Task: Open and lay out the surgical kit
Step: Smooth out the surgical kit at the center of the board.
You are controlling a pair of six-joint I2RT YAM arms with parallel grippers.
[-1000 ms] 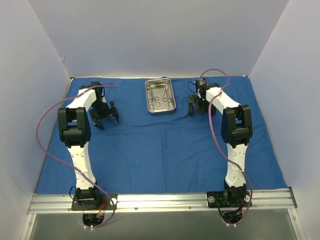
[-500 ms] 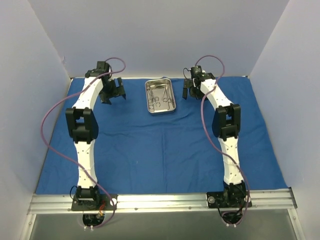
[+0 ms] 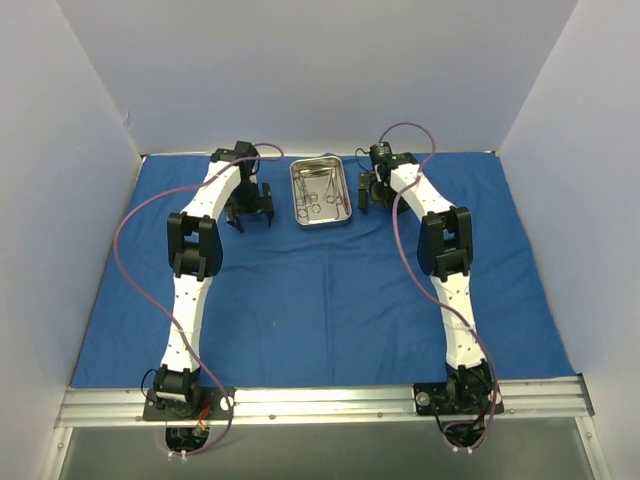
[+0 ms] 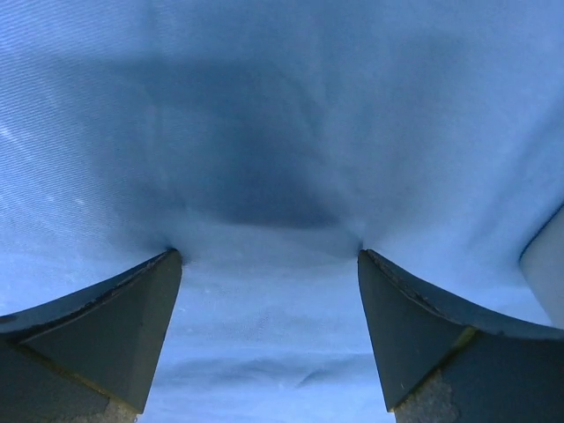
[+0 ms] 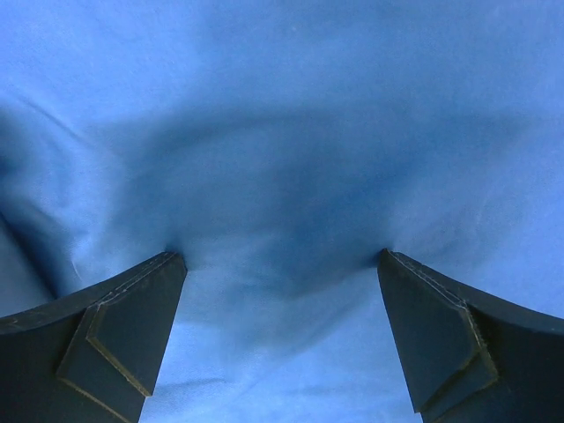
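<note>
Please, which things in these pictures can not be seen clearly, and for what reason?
- Instruments in the tray: in the top view, too small to count or name.
- Pale shape: in the left wrist view, cut off by the right edge; possibly the tray, cannot tell.
- Tray in the right wrist view: mostly out of frame; only a blurred grey part of its side, the cloth and the open right gripper show.

- A robot lab's test booth.
- Plain pale walls (image 3: 320, 70) close three sides.
- Left arm (image 3: 184, 310) and right arm (image 3: 455, 320) bolted to a metal rail (image 3: 330, 402).
- Blue cloth (image 3: 320, 300) spread as the work surface.
</note>
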